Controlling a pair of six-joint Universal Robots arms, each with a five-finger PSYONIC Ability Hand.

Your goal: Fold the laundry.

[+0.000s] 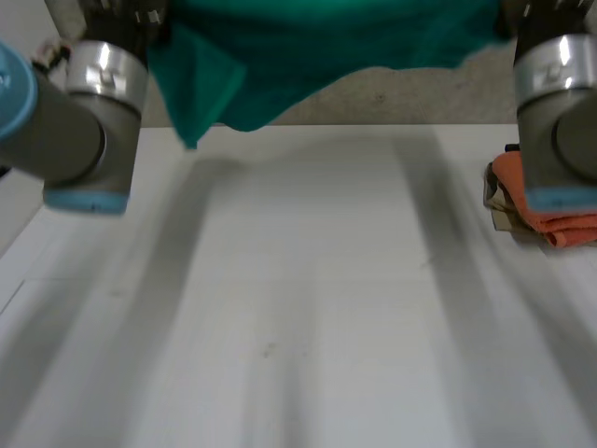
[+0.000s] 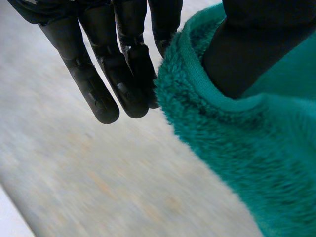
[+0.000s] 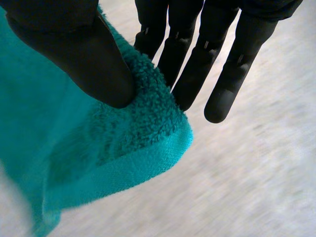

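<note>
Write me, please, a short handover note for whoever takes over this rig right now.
Left hand: shut on the green cloth, thumb pinching its hemmed edge against straight fingers.
Right hand: shut on the same cloth, thumb pinching a corner against straight fingers.
Things: the green cloth hangs between both hands, raised over the far edge of the white table. An orange cloth lies folded on the table beside the right arm.
Done: the orange cloth looks folded; the green one is picked up.
Left: lay the green cloth flat and fold it.

Plain teal towel, orange cloth, white table
</note>
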